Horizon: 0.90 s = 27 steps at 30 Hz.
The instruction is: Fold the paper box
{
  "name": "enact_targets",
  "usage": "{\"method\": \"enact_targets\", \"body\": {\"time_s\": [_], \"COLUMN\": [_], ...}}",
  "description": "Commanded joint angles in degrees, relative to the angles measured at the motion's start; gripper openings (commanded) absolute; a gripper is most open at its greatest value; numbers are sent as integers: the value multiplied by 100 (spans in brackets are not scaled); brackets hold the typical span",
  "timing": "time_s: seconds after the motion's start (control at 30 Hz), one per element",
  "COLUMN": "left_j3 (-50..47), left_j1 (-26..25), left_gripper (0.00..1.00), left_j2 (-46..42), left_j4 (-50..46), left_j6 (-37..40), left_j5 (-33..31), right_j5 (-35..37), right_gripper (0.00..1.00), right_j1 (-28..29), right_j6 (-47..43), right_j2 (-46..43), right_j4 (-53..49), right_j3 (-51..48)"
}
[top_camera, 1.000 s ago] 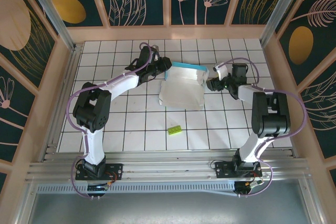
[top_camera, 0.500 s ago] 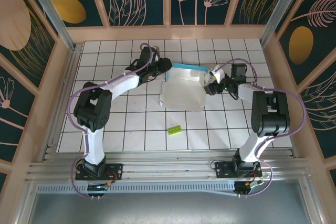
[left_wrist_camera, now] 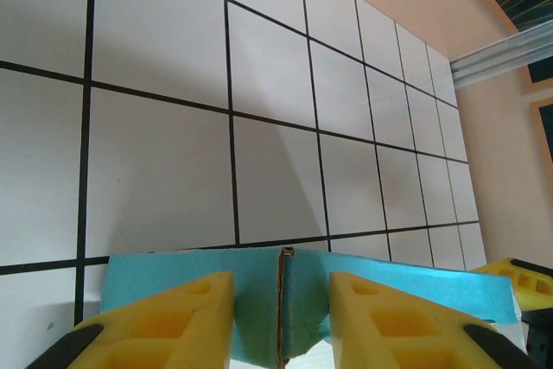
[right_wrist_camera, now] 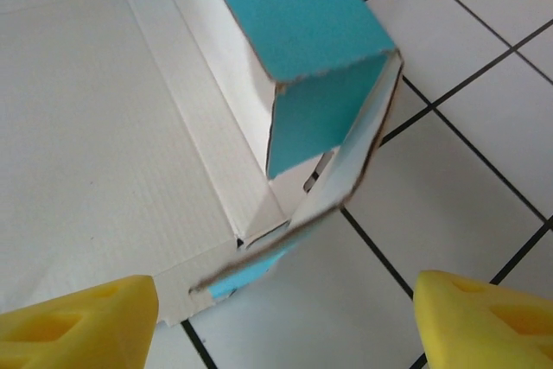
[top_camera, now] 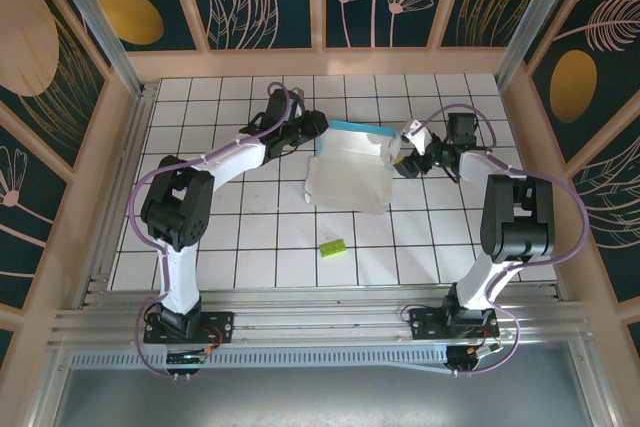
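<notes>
From above, the paper box point(top_camera: 345, 172) lies centre-far on the bench point(top_camera: 250, 237), far wall raised. Left wrist: the left gripper point(left_wrist_camera: 281, 287) pinches that teal wall. Right wrist: the right gripper point(right_wrist_camera: 285, 308) gapes, released, facing a sagging end flap point(right_wrist_camera: 350, 170) a clumsy push could crumple.

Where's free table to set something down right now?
Free: near tiles between the left arm and the lime-green block; near tiles between that block and the right arm; the far row behind the paper box. Crowded: mid-table, where left tool and right tool flank the box.
</notes>
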Motion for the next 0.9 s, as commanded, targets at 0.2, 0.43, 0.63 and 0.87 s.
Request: {"method": "enact_targets", "body": {"time_s": [0.2,0.43,0.63,0.87], "left_j3": [161,179,175,168], "left_j1": [23,28,23,23], "left_gripper": [33,32,32,32], "left_j2": [65,93,85,67], "left_j4": [43,69,42,36], "left_j6": [114,86,78,93], "left_j5": [80,115,106,98], "right_j5": [-95,598,448,398], "right_gripper": [74,68,66,64], "right_j1": [-268,-114,49,172], "right_j6": [-933,-676,-614,-550], "right_j2": [423,411,558,618], "right_j4": [-1421,-506,-397,-349], "right_j3": [820,672,772,768]}}
